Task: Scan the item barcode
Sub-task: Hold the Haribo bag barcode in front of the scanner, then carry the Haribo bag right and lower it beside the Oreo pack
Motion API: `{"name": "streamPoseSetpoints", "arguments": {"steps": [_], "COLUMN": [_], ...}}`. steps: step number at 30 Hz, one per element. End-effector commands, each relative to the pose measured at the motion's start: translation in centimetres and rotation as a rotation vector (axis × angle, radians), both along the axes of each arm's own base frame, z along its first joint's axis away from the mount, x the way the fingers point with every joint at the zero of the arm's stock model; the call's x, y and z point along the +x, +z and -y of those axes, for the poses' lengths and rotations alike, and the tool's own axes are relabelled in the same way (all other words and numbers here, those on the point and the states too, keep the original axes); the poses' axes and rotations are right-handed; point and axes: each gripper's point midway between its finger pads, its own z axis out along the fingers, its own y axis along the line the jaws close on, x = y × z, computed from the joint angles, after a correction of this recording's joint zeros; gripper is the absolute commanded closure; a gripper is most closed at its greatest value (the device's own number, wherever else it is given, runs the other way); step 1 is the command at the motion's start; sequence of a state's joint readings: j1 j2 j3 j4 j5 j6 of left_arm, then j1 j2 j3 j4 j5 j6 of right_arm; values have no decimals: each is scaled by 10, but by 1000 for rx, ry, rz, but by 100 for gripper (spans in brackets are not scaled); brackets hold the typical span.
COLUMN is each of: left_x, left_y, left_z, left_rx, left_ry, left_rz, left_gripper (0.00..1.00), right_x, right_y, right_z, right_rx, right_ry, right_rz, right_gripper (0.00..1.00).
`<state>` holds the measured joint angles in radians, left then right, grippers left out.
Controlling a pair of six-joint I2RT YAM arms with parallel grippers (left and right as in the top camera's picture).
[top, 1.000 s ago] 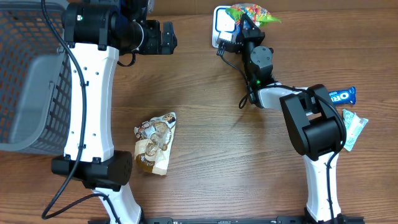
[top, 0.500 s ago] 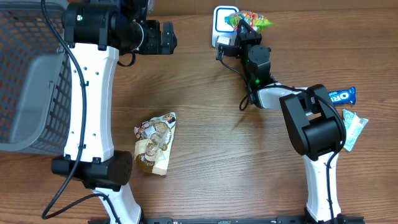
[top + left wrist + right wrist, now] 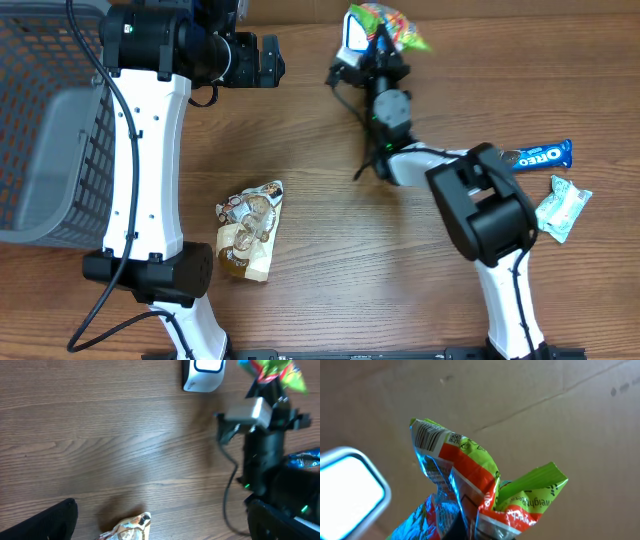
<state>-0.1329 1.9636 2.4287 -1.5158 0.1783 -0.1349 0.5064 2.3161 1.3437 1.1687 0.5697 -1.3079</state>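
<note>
A shiny green and orange snack packet [image 3: 396, 20] is held up at the far edge of the brown wooden table [image 3: 350, 270]. It is pinched tight by the fingers of the right gripper [image 3: 382, 40]. The packet is just beside the small white scanner box [image 3: 352, 32]. From the right wrist, black barcode lines [image 3: 426, 435] are seen on the packet's top corner. The left gripper [image 3: 272, 62] is held with its fingers wide apart, and nothing is held in it. A grey plastic basket [image 3: 40, 150] is seen at the left. A brown and white cookie bag [image 3: 250, 232], a blue cookie packet [image 3: 545, 154] and a pale green packet [image 3: 562, 208] are lying on the table.
</note>
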Motion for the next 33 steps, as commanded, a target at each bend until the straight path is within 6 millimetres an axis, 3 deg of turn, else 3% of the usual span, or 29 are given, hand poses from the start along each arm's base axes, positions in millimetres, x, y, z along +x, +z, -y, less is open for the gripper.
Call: {"name": "streamPoseSetpoints", "arguments": {"steps": [1,5,11,19,23,25,28,33], "left_x": [-1,-1,-1,-1,-1,-1,-1,-1], "left_y": [6,6,6,6,6,6,6,6], "left_z": [-2,-2,-2,-2,-2,-2,-2,-2], "left_rx": [6,6,6,6,6,6,6,6], "left_ry": [-2,-2,-2,-2,-2,-3,-2,-2], "left_rz": [21,20,21,20,21,21,20,20], "left_gripper": [0,0,0,0,0,0,0,0], "right_x": [-17,-30,-46,-100,-134,-150,-173,-192], "right_y": [52,74,77,109,113,104,79,34], "right_z": [11,6,-1,33,79,110,159,226], "right_rx": [207,329,504,934,1219,1363,1528,1603], "right_ry": [-110,-121,-63,-20,-105,-207,-402,-660], "right_rz": [89,64,-176,-404,-498,-536,-587,-622], "right_gripper": [96,97,96,96,96,96,96,96]}}
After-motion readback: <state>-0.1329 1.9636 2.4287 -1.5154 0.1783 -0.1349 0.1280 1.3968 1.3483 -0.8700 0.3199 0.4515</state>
